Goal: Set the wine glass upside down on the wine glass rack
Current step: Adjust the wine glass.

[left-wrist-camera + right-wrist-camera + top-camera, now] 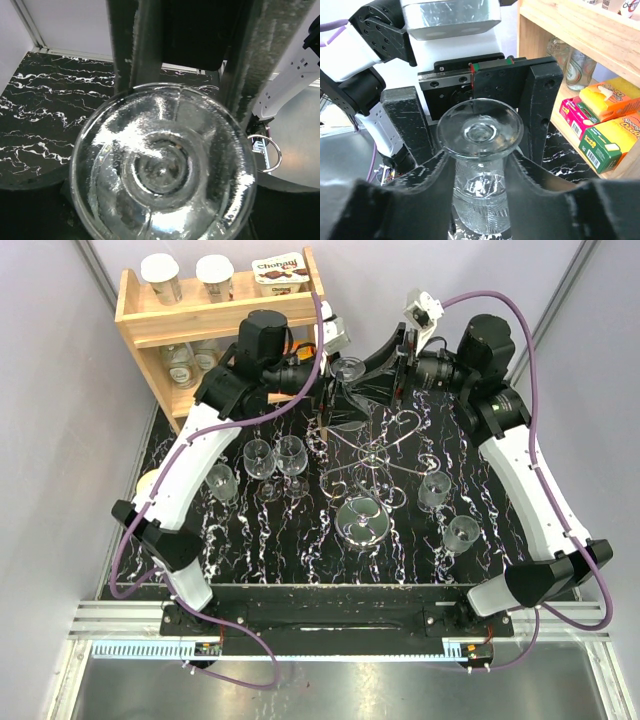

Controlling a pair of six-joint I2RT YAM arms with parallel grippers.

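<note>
The wine glass (350,368) hangs upside down, foot up, above the back of the table between both grippers. In the right wrist view my right gripper (480,172) is closing on the wine glass (480,132), its curved fingers around the bowl just under the foot. My left gripper (335,390) faces it, holding the glass; its fingers (542,105) stand wide apart on either side of the glass. In the left wrist view the glass foot (162,170) fills the middle of the frame and hides part of the left fingers. The wine glass rack (385,452), silver wire on a disc base (360,520), stands just in front.
A wooden shelf (200,315) with jars and boxes stands at the back left, close to the grippers (580,30). Several upright glasses stand on the black marbled mat: at the left (275,458) and at the right (434,488). A rack curl shows in the left wrist view (265,152).
</note>
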